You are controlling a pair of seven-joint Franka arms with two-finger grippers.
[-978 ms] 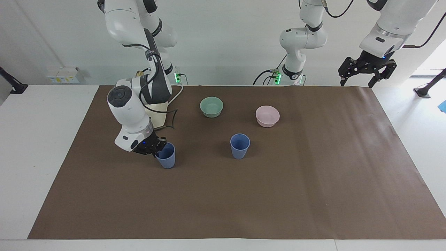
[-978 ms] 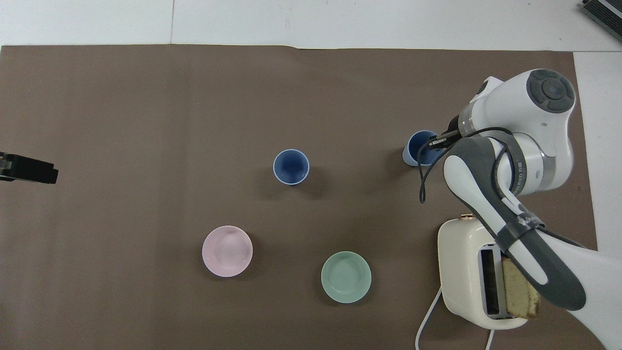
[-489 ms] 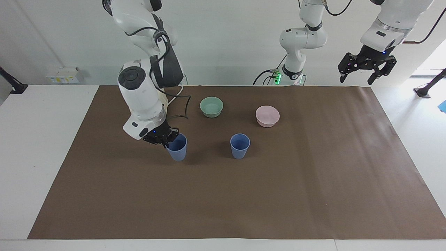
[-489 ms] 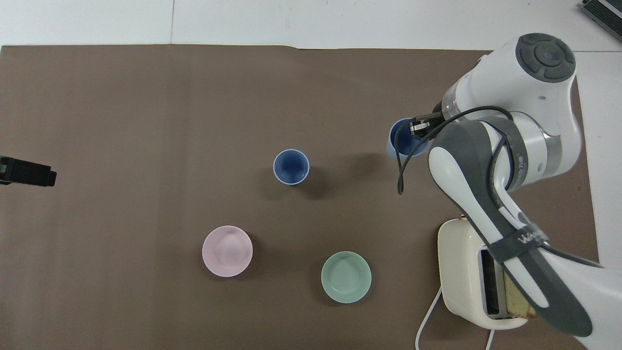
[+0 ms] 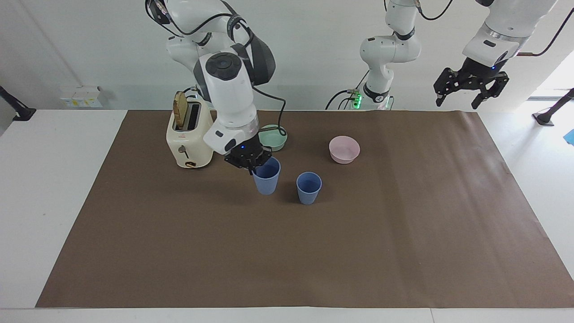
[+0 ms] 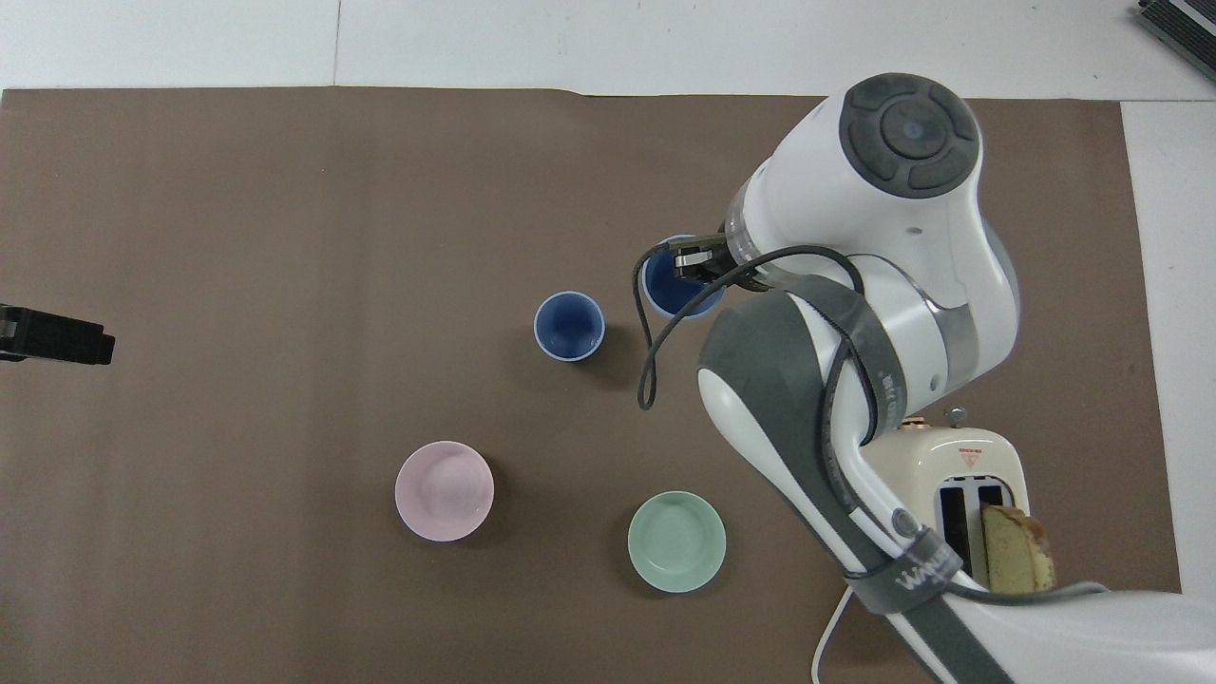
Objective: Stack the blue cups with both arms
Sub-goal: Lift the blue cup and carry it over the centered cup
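My right gripper (image 5: 252, 164) is shut on the rim of a blue cup (image 5: 267, 177) and holds it upright, well above the brown mat. In the overhead view this cup (image 6: 669, 290) shows partly under the right gripper (image 6: 693, 265). The second blue cup (image 5: 309, 188) stands upright on the mat close beside the held one, toward the left arm's end; it also shows in the overhead view (image 6: 569, 326). My left gripper (image 5: 471, 86) is open and empty, raised over the mat's edge at the left arm's end, and its tip shows in the overhead view (image 6: 57, 334).
A green bowl (image 5: 274, 140) (image 6: 676, 541) and a pink bowl (image 5: 344, 149) (image 6: 445, 490) sit nearer to the robots than the cups. A cream toaster (image 5: 188, 141) (image 6: 961, 458) with a bread slice stands toward the right arm's end.
My right gripper has carried its blue cup over the mat from the right arm's end to just beside the standing cup. The left arm has barely moved.
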